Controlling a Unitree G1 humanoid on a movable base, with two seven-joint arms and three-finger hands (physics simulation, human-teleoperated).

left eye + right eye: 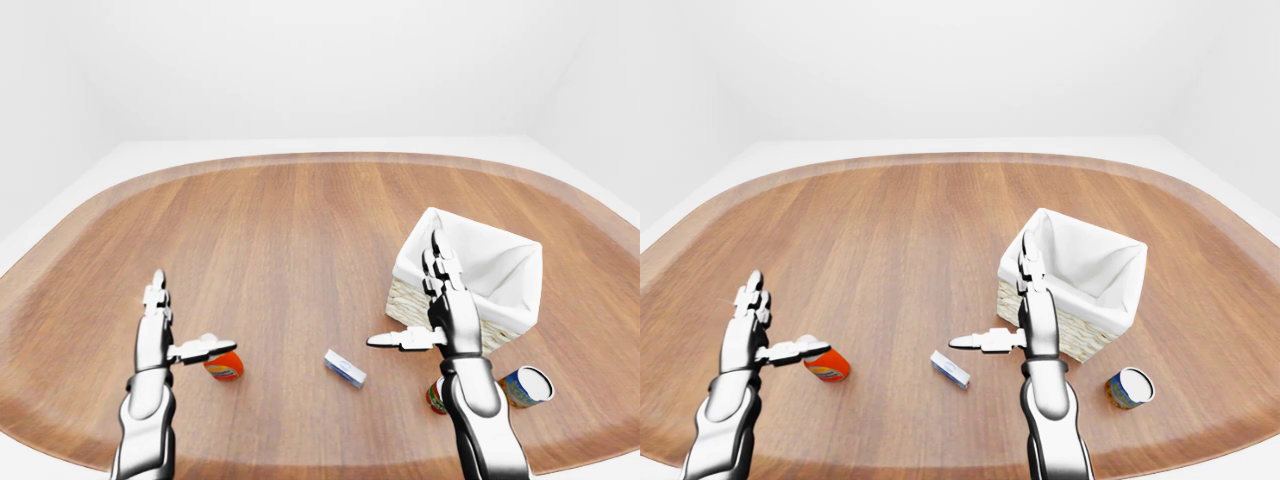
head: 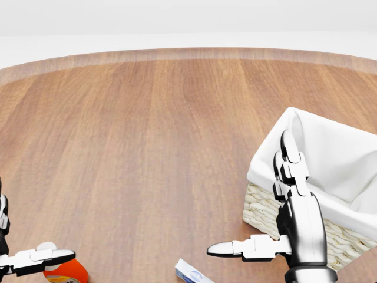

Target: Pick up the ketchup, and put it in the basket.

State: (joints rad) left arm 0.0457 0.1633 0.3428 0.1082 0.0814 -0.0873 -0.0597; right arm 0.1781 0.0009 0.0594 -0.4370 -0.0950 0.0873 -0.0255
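Ketchup [image 1: 223, 365]: small red-orange bottle with a white cap, lying on its side on the wooden counter [image 1: 290, 230], low and left in the left-eye view. Left hand [image 1: 172, 335] just beside it, fingers spread open, thumb stretched out over the cap end, nothing gripped; contact with the bottle not certain from these views. Right hand [image 1: 428, 310] likewise open and empty, fingers upright, thumb out sideways, raised before the near wall of the basket [image 1: 505, 265].

Likely handling: light, smooth plastic, rounded body, so prone to roll and slip under a loose pinch. Best hold probably across the middle of the body, fingers on one side and thumb opposite, clear of the narrow cap end.

Materials and shapes: counter of warm brown plank grain with a rounded edge. Basket woven of pale wicker, squarish, lined with soft white cloth folded over the rim, well apart from the ketchup toward the right. Small flat white-and-blue box [image 1: 345, 368] between the two hands. Tin can [image 1: 526, 386] standing upright, open end pale, below the basket.
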